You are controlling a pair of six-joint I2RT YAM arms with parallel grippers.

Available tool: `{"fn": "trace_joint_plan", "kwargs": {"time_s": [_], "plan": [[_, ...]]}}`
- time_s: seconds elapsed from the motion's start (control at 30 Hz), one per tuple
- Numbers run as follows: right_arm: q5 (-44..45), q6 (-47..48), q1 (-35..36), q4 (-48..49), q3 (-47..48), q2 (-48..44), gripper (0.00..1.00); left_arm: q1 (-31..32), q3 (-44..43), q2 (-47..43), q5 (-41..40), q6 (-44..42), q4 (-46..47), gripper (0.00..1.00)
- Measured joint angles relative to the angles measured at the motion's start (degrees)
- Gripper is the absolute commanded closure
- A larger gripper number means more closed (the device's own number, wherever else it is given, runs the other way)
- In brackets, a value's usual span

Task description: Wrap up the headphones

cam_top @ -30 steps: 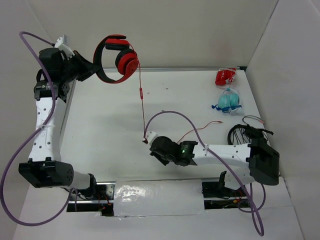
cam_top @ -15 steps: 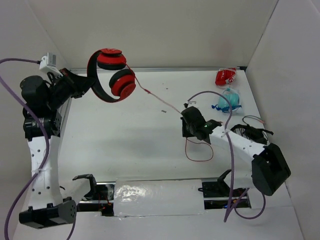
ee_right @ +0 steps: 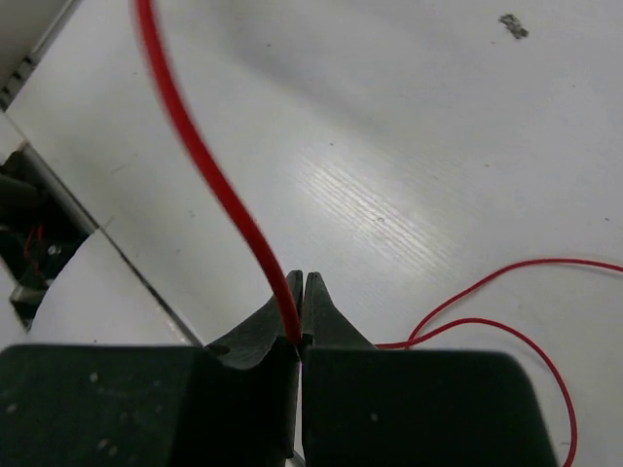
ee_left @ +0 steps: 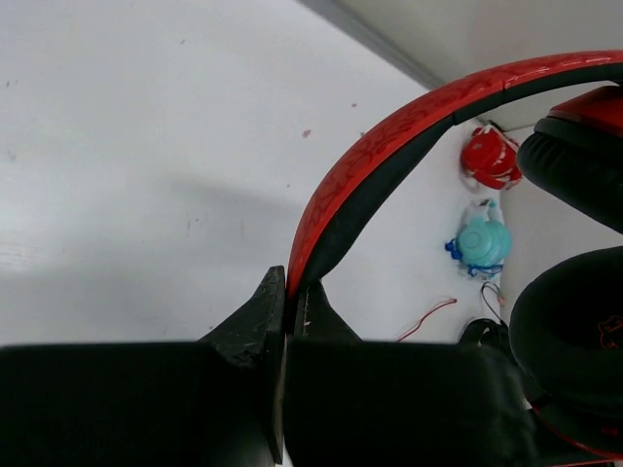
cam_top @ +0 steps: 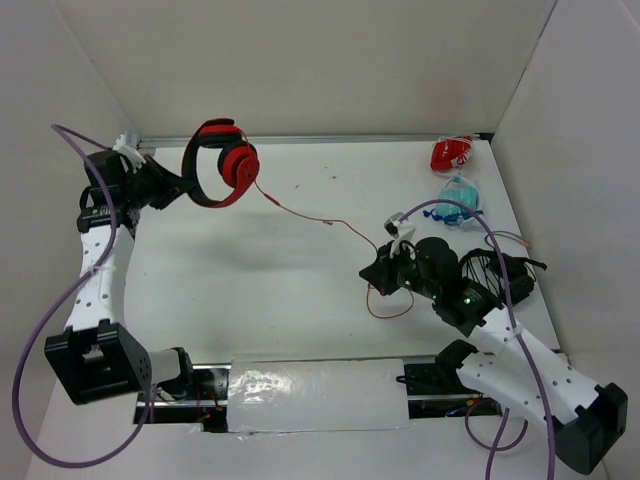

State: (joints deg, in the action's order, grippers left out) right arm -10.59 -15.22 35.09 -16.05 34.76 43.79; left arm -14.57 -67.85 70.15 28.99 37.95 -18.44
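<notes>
My left gripper [cam_top: 176, 184] is shut on the headband of the red headphones [cam_top: 222, 163] and holds them in the air at the back left. In the left wrist view the red, black-lined headband [ee_left: 389, 156] rises from my shut jaws, with a black ear pad [ee_left: 574, 331] at the right. The thin red cable [cam_top: 310, 215] runs from the ear cup down to my right gripper [cam_top: 380, 270], which is shut on it. The right wrist view shows the cable [ee_right: 209, 175] pinched between my fingers. A slack loop [cam_top: 385, 305] lies on the table.
A small red packet [cam_top: 451, 153] and a teal packet [cam_top: 458, 199] lie at the back right; both show in the left wrist view [ee_left: 490, 156] [ee_left: 482, 243]. Black wires [cam_top: 500, 262] lie at the right edge. White walls enclose the table.
My left arm turned the headphones and lowered them slightly. My right gripper moved up, back and to the right with the cable, which now sags more. The slack loop shifted.
</notes>
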Motion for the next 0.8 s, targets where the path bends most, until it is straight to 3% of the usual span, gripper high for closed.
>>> {"fn": "trace_joint_plan", "kwargs": {"time_s": [0.2,0.4,0.6,0.8], "plan": [[-6.34,1.88,0.00,0.28,-0.59,-4.74,1.00,-0.02,0.68,5.29,-0.33,0.90,0.59,1.00],[-8.02,1.97,0.57,0.24,-0.28,-3.04,1.00,2.80,1.11,6.10,0.00,0.22,4.61,1.00],[-4.52,1.01,0.42,-1.55,1.95,2.93,1.00,9.07,6.45,5.73,9.22,-9.31,13.79,1.00],[3.28,1.25,-3.76,-7.91,10.86,11.06,1.00,20.59,7.48,5.40,15.56,-22.29,17.51,1.00]]}}
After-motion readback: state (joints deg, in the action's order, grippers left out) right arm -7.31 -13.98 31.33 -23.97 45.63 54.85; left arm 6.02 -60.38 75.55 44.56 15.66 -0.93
